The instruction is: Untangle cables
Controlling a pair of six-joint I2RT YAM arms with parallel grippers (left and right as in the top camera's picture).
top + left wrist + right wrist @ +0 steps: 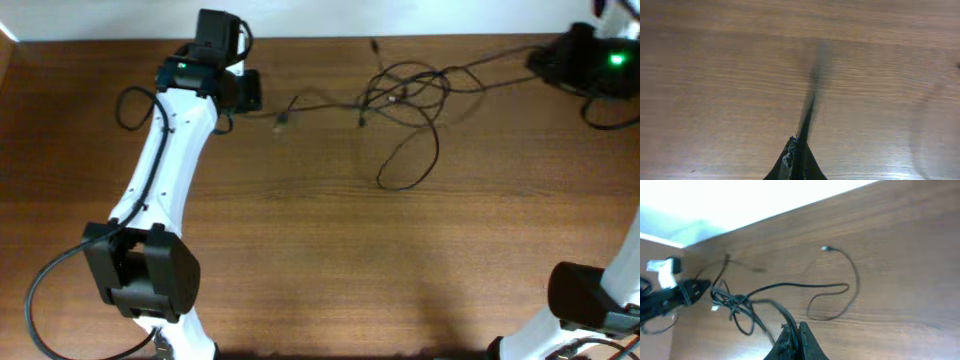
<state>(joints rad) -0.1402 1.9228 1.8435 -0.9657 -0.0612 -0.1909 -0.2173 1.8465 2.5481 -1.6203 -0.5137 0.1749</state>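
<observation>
left gripper [796, 150]: near the far edge of the desk [320, 250], left of middle. Fingers pinched narrow on one blurred strand that runs straight out from the tips (looks like a firm hold, judged from the wrist view).
strand from left gripper: goes right along the far edge, roughly level, past a small metallic plug [283, 122] dangling in the air, then into the bunch.
cables [405, 90]: thin black cords, most of them in a knot [735, 302] by the far edge, right of middle. The bunch's long axis runs left-right, parallel to the far edge.
loop [437, 148]: one slack loop hangs off the knot toward the near edge, open and in the air above the desk.
right gripper [792, 337]: at the far right corner, fingers closed tight on another strand that leads down-left to the knot.
key relation: the knot sits between the two grippers, closer to the right one than the left. Each holds a line into it, so pulling apart along the far edge would act straight on the knot (could tighten it, my guess).
hidden/unclear: crossings inside the knot are too fine to read, so the number of cords is uncertain. Left wrist view shows only blur and bare wood. The right gripper in the overhead view is a dark mass, its fingers not separable.
</observation>
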